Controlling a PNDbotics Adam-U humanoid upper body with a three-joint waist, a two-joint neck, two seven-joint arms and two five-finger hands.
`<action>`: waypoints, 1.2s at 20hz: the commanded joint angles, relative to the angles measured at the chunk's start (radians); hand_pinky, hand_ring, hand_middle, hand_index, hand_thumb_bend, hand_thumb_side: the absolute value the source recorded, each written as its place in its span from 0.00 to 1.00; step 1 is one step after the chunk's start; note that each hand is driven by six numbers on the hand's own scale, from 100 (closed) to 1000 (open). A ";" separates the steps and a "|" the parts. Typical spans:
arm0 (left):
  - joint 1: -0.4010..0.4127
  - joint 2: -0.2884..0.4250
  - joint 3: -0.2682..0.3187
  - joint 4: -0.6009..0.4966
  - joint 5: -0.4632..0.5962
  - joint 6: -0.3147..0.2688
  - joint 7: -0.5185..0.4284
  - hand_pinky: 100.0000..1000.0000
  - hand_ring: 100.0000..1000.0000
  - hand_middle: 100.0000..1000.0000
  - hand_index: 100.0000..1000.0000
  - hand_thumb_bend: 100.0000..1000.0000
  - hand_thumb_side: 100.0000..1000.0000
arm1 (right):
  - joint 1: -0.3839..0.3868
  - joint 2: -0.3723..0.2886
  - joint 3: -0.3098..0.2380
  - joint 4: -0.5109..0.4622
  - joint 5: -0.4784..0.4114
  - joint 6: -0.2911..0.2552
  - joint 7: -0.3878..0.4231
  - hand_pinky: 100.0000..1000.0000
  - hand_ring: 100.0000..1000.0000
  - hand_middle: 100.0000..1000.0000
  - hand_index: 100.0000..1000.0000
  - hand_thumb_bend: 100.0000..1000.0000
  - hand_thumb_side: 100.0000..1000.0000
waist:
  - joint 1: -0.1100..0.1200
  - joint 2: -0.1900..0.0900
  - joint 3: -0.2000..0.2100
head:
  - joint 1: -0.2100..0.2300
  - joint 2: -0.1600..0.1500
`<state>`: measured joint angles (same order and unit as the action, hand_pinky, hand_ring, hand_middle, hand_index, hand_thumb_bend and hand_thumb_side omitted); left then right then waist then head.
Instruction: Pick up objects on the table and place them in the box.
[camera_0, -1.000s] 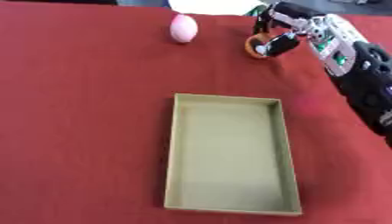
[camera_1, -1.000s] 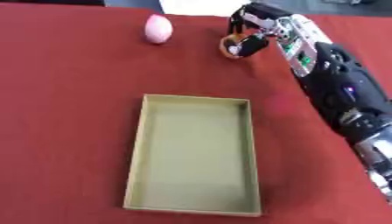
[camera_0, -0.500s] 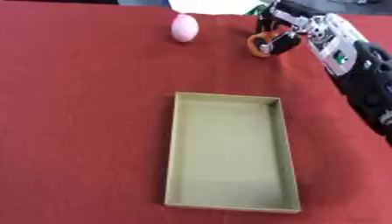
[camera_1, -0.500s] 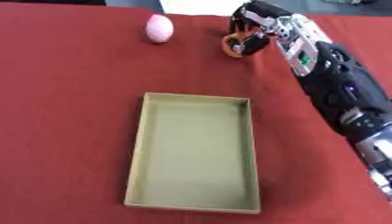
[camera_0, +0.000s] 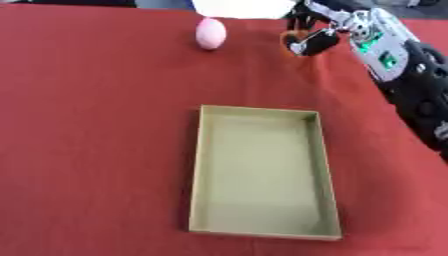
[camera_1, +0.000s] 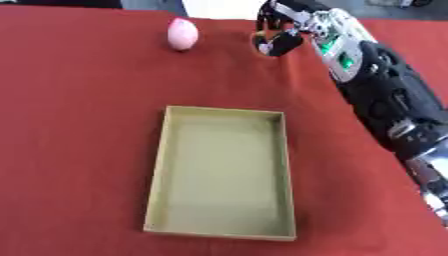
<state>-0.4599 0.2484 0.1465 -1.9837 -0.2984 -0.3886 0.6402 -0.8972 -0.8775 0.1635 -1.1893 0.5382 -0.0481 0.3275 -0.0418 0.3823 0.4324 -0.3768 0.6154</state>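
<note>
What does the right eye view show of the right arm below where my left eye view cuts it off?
Observer: The arm runs on toward the lower right corner, where a silver joint shows.
Operator: My view has the hand curled round an orange ring. Is there cloth to the right of the arm?
Observer: Yes, a patch of red cloth shows between the arm and the right edge of the view.

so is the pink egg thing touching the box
Apart. The left eye view shows bare red cloth between the pink egg-shaped object at the far edge and the box nearer the robot.
</note>
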 joint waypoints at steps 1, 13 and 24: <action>-0.006 0.034 0.012 -0.016 0.004 0.000 -0.005 0.79 0.71 0.60 0.76 0.07 0.45 | -0.022 -0.053 -0.008 -0.059 -0.021 0.015 -0.009 0.56 0.59 0.15 0.36 0.00 0.00 | 0.006 -0.034 -0.003 | 0.005 0.010; 0.000 0.067 0.015 -0.016 0.011 -0.003 -0.012 0.78 0.71 0.61 0.76 0.10 0.42 | 0.100 -0.204 0.013 -0.395 -0.145 0.070 -0.043 0.59 0.59 0.15 0.36 0.00 0.00 | 0.013 -0.088 -0.052 | 0.062 0.062; 0.013 0.109 0.031 -0.016 0.014 -0.009 0.005 0.77 0.72 0.62 0.76 0.16 0.37 | 0.183 -0.192 0.083 -0.701 -0.147 0.133 -0.008 0.63 0.59 0.17 0.38 0.00 0.00 | 0.041 -0.148 -0.112 | 0.087 0.113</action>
<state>-0.4397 0.3231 0.1651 -1.9837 -0.2900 -0.3957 0.6391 -0.7030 -1.0549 0.2492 -1.8474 0.3822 0.0813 0.3141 -0.0027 0.2516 0.3178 -0.2935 0.7190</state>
